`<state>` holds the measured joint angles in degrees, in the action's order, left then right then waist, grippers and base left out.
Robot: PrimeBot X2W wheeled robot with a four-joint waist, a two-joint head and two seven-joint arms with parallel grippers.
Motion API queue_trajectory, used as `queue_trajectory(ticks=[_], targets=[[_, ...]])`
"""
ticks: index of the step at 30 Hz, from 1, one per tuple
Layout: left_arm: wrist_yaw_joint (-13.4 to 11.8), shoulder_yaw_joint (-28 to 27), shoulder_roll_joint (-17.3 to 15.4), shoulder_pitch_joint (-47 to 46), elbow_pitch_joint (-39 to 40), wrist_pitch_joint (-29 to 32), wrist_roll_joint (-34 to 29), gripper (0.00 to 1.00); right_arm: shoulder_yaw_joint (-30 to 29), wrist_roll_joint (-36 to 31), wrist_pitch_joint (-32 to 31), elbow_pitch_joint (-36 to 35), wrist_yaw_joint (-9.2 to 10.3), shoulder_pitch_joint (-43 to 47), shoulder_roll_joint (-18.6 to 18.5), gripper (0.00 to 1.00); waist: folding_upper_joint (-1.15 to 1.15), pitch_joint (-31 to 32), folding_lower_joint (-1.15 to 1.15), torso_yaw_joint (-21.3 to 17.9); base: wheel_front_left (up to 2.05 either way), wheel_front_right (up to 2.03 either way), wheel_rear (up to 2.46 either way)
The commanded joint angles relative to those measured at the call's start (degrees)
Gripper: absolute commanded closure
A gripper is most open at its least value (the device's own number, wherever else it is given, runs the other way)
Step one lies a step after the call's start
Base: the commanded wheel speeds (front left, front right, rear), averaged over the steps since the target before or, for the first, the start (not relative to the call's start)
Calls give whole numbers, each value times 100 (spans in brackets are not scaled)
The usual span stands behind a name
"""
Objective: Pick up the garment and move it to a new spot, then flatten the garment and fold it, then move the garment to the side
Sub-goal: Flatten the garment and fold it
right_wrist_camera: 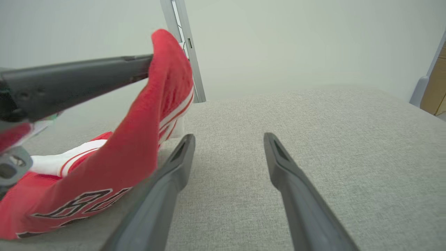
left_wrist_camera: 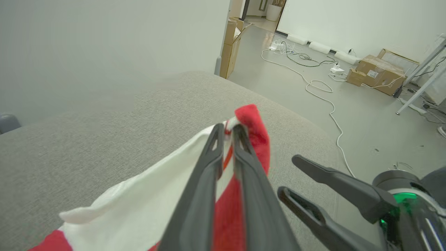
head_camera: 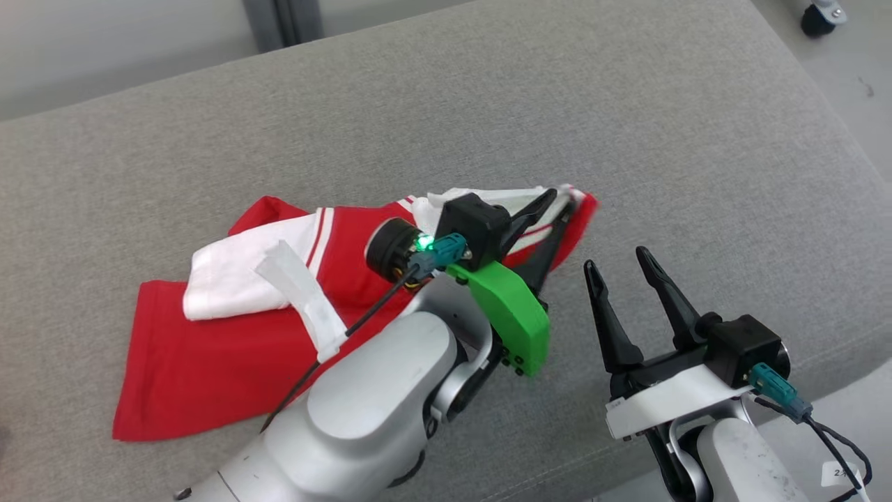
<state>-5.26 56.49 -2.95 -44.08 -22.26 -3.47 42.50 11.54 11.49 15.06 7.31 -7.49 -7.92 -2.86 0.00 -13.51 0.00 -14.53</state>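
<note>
The garment (head_camera: 209, 362) is a red jersey with white sleeves and stripes, lying crumpled on a grey upholstered surface (head_camera: 488, 104). Its right corner is lifted off the fabric. My left gripper (head_camera: 564, 201) is shut on that raised corner; in the left wrist view red and white cloth (left_wrist_camera: 251, 129) sits pinched between the nearly closed fingertips (left_wrist_camera: 217, 134). In the right wrist view the garment (right_wrist_camera: 132, 146) drapes down from the left gripper's finger (right_wrist_camera: 87, 75), black lettering showing. My right gripper (head_camera: 616, 258) stands open just to the right of the corner, nothing between its fingers (right_wrist_camera: 278, 157).
The grey surface's front edge (head_camera: 822, 376) runs close behind my right gripper. Beyond its far end lie bare floor with white cables (left_wrist_camera: 320, 87) and cardboard boxes (left_wrist_camera: 379, 71). A caster wheel (head_camera: 819, 17) stands at the top right.
</note>
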Motion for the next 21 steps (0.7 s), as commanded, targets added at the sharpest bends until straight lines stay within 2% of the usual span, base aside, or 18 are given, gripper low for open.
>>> queue_trajectory(ticks=[1, 7, 9, 11, 17, 21], targets=[[58, 144, 0, -79, 82, -123, 124, 0, -44, 46, 18, 7, -1, -16, -5, 0, 0, -269, 0, -324, 0, 0, 0], [17, 612, -10, -96, 354, -334, 620, 0, -188, -15, 18, 27, -1, 111, -5, 0, 0, -174, 0, -270, 0, 0, 0], [2, 617, -10, -82, 384, -399, 661, 0, -243, -52, 18, 25, -1, 151, -5, 0, 0, -97, 0, -202, 0, 0, 0], [-60, 550, -156, -20, 362, -439, 664, 0, -272, -68, 18, 15, -1, 181, -4, 0, 0, -14, 0, -139, 0, 0, 0], [-461, 124, -1233, 259, 191, -468, 699, 0, -318, -140, 18, -27, -1, 283, -5, 0, 0, 116, 0, 45, 0, 0, 0], [-518, -42, -1920, 311, -265, -161, 851, 0, -285, -197, 18, -8, -1, 267, -5, 0, 0, 85, 0, 139, 0, 0, 0]])
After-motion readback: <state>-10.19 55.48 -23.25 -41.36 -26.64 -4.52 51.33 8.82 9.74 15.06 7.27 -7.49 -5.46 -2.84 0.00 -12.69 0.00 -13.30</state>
